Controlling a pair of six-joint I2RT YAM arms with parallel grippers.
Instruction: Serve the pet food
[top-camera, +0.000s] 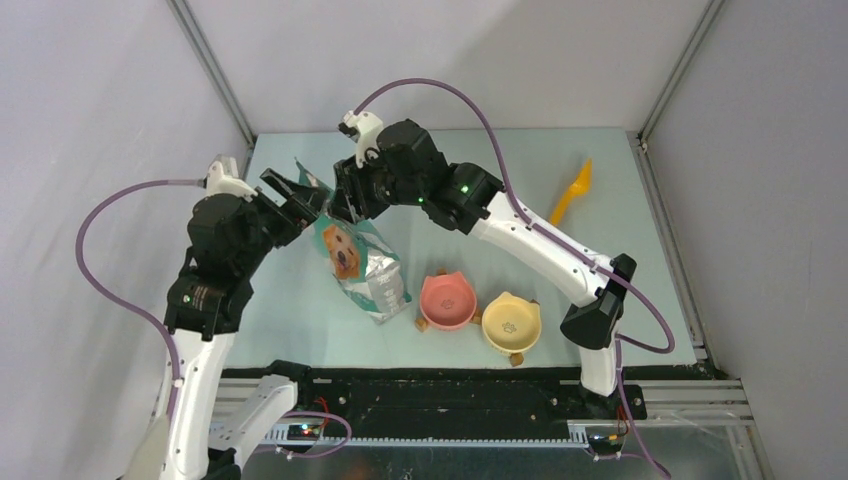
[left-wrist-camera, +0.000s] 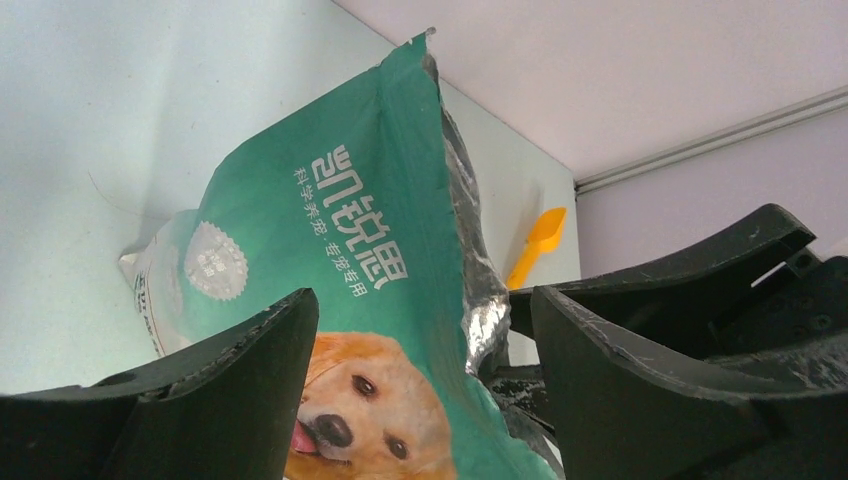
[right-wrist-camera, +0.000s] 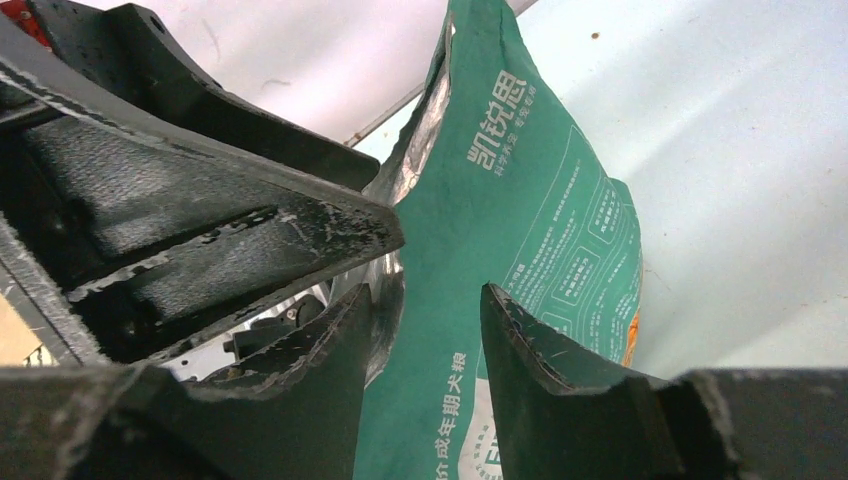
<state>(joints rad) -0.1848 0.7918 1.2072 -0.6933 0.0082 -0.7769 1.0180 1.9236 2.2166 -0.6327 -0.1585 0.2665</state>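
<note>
- A green-white pet food bag stands upright on the worktop, long axis near vertical. No pet food shows; it is probably inside.
- The bag's torn top rises between both arms.
- The left arm's fingers are spread wide and hold nothing; the bag top lies straight ahead in their gap.
- The right arm's fingers, partly apart, straddle the top edge. Whether they pinch it cannot be told.
- The right arm looks nearer to a grip.

Green pet food bag, orange scoop
</note>
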